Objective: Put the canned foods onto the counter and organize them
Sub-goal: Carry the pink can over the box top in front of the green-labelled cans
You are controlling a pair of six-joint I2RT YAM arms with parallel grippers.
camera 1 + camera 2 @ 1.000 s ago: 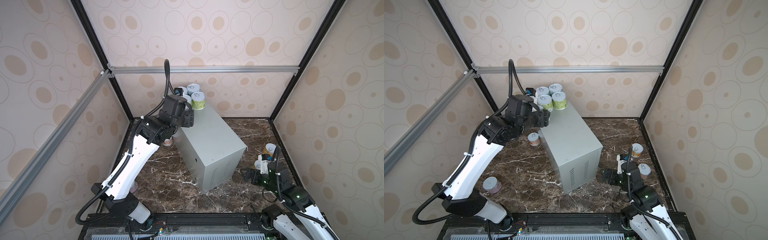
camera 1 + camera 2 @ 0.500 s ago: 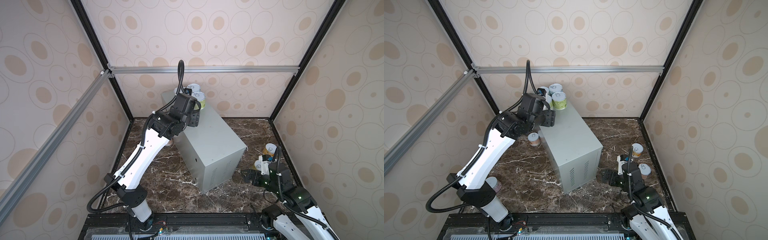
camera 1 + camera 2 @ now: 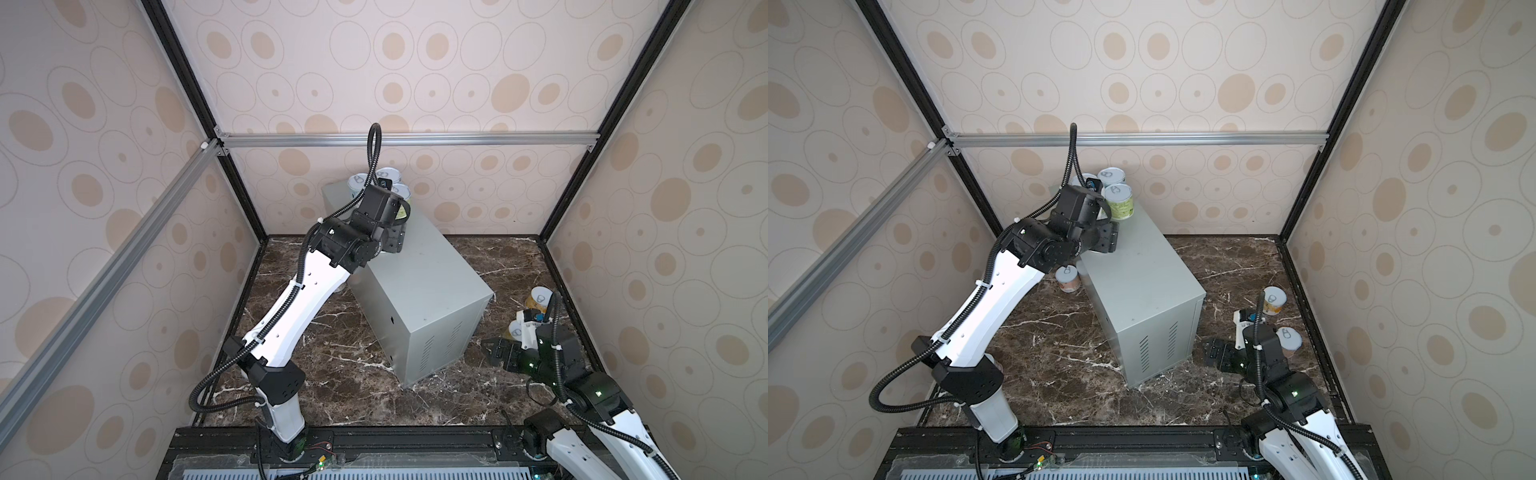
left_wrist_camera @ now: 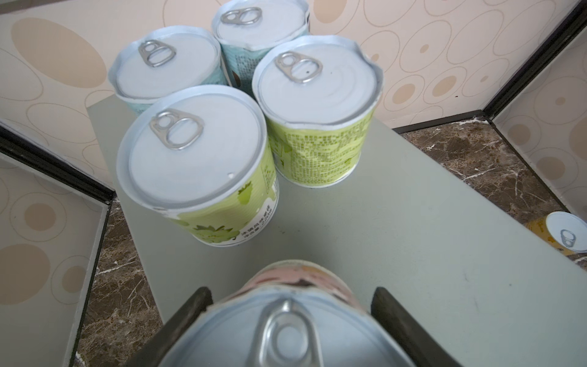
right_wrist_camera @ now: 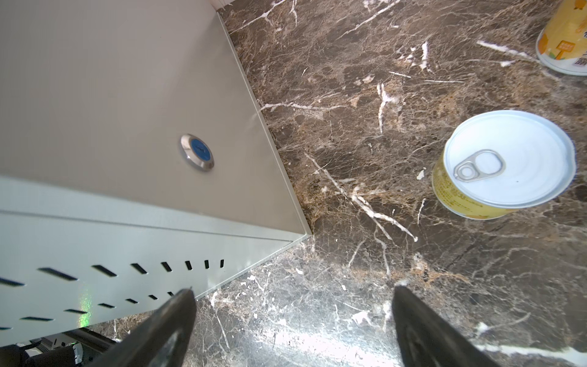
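**Left arm.** The left gripper, which a second earlier hung off the left edge of the grey metal box, now reaches in over its tabletop. Its jaws pinch a tilted pink-labelled can just short of two green cans and two teal cans clustered at the far end. **Right arm.** The right gripper is unchanged, jaws spread wide and empty low over the marble surface by the box's near corner, with a yellow can upright on the marble nearby.
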